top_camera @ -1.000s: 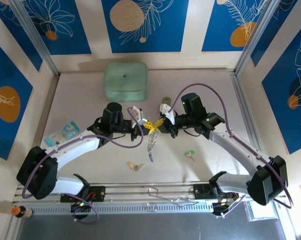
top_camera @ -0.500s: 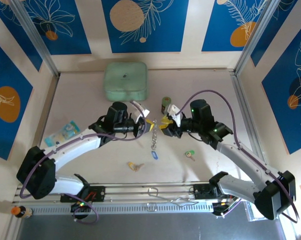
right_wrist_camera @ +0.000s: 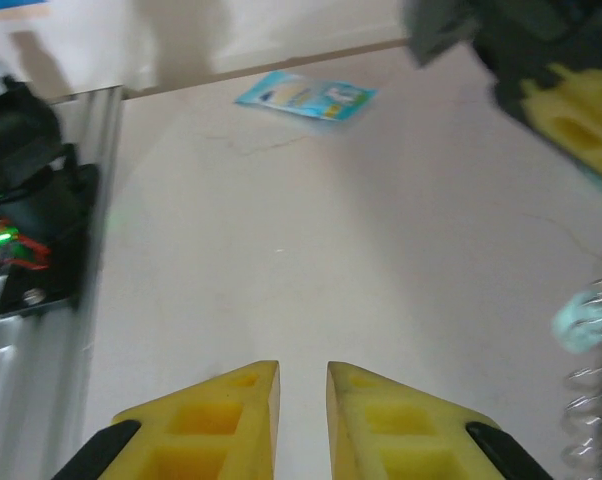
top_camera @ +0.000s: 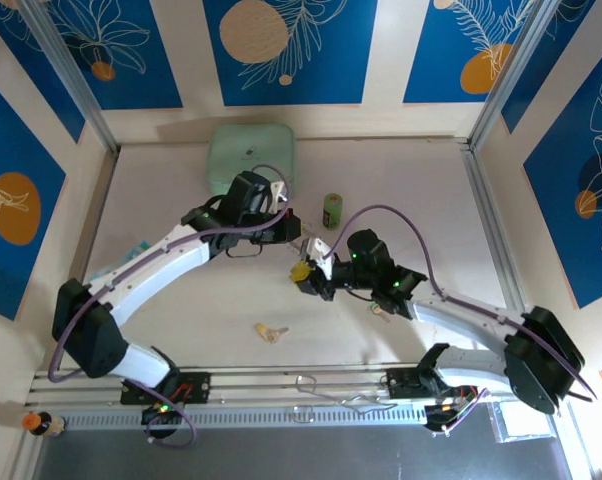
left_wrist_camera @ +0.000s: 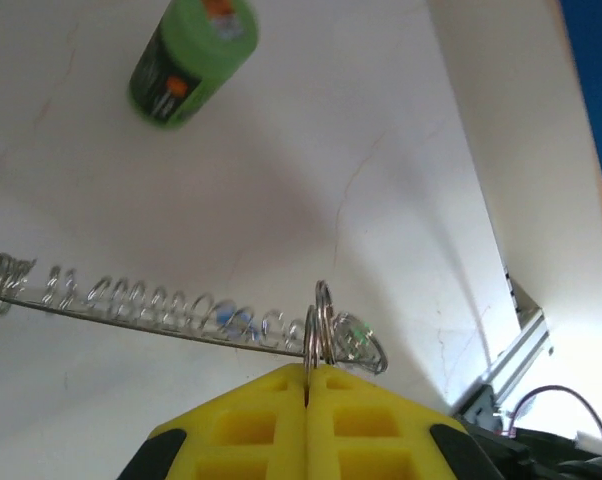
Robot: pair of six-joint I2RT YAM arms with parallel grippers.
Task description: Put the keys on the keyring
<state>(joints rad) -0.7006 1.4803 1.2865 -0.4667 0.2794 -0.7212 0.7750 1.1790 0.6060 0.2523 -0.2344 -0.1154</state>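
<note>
The overhead view is bright, evenly lit and sharp, with soft pale shadows under the arms on the table (top_camera: pixel 181 330). In the left wrist view, glare whitens the lower right corner and a broad soft shadow runs diagonally through the centre. There the green cylinder (left_wrist_camera: pixel 193 60) at upper left is slightly soft, while the keyring (left_wrist_camera: pixel 161 312) reads fairly crisp. The right wrist view is blurred throughout: the blue packet (right_wrist_camera: pixel 306 97) near the top is smeared, and a dim shadow sits at upper left.

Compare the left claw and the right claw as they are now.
Left claw is shut, pinching the keyring; right claw stands slightly open and empty. Left claw sits farther back on the table than right claw. Both have yellow fingers.
</note>
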